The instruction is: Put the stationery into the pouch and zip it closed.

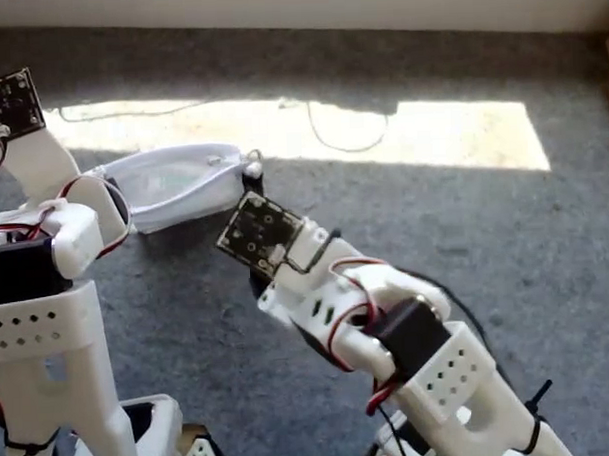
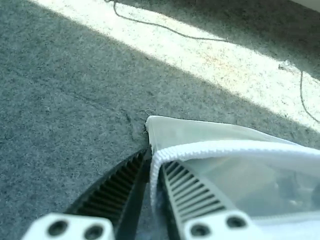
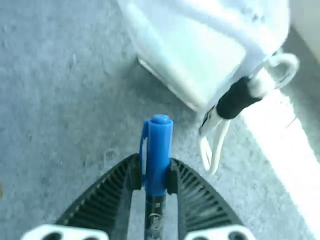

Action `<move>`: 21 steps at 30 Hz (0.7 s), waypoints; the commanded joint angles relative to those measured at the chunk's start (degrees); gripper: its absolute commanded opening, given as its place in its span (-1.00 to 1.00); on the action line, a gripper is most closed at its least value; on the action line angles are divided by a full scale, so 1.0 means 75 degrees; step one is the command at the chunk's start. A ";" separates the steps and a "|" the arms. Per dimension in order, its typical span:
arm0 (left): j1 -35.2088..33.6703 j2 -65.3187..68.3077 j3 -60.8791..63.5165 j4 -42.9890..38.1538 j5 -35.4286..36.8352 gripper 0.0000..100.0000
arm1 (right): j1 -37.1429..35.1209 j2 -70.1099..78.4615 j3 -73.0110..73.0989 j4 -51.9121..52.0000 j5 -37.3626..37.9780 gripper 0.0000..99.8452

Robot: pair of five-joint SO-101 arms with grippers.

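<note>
Pouch first: the translucent white soft-plastic zip pouch is held above the grey carpet in my high view, with an arm at each of its ends. Its black zip pull sits at the end nearer the right arm.

From the left wrist, my left gripper is clamped on the pouch's white woven zip edge at the corner, with the jaws together on the tape. Pale shapes show dimly through the pouch wall beyond.

From the right wrist, my right gripper is pinched on a blue plastic capped pen. The cap points at the pouch, just short of it and beside the pull.

I judge the step in hand is feeding the pen in. To do it well I'd use the left clamp as a steady anchor, line the pen up with the mouth rather than the side wall, and slide in low and slow. The mouth may be open at that end, but I can't make it out.

No brand, label or writing is readable anywhere.
</note>
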 commanded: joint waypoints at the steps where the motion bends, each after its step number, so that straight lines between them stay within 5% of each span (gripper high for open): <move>1: 0.0123 -0.0135 -0.0158 -0.0105 -0.0082 -0.98 | 0.0076 -0.0522 -0.0111 -0.1002 -0.0152 -0.97; 21: 0.1119 -0.0088 -0.1014 0.0340 -0.0316 -0.99 | 0.0064 -0.1330 -0.0123 -0.5093 -0.0152 -0.97</move>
